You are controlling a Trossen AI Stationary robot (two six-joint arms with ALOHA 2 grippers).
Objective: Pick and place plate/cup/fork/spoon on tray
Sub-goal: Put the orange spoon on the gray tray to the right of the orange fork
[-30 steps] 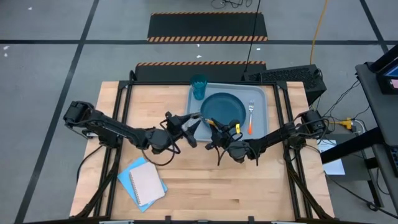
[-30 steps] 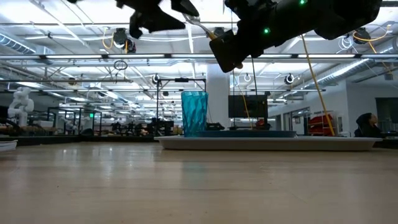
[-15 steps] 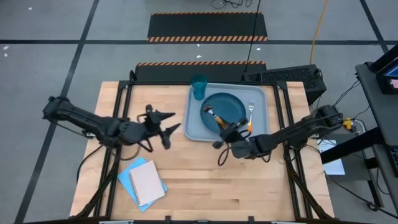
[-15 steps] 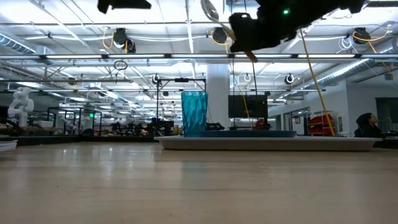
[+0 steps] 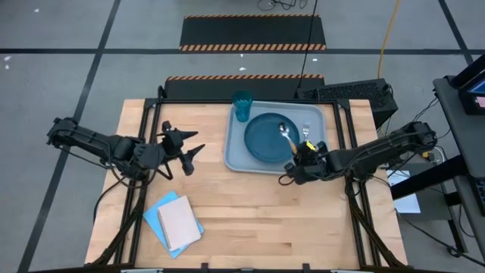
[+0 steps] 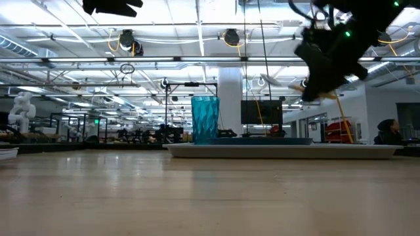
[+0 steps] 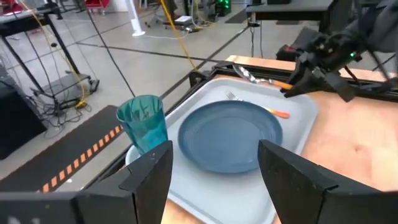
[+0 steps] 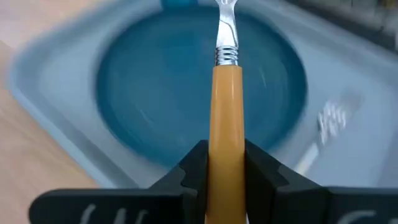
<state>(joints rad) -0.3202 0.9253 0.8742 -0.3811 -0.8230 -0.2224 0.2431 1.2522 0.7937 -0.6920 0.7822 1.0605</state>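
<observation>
Gripping the spoon (image 8: 225, 118) by its orange-yellow handle, the right gripper (image 5: 306, 161) sits right of centre in the high view, at the near right edge of the tray (image 5: 235, 155). The fingers (image 8: 186, 177) pinch the handle from both sides; the metal bowl end points out over the plate (image 5: 271, 137). In the low view the gripper (image 6: 326, 58) hangs in the upper right, clear above the tray.

Change since half a second ago: the right gripper has shifted rightward, from over the plate's near edge to beside the fork (image 5: 306, 135), and the spoon bowl now shows over the plate's right side. The left gripper (image 5: 184, 146) has pulled slightly further left and away from the tray; it waits over bare table (image 5: 250, 212), left of centre, fingers spread with nothing between them.

Plate lies in the middle of the tray. Fork lies on the tray just right of the plate, tines toward the top of the high view. Cup (image 5: 242, 105) stands upright on the tray's upper left corner.

Blue and white notebooks (image 5: 174, 221) lie in the lower left of the table. No readable writing or labels anywhere.
</observation>
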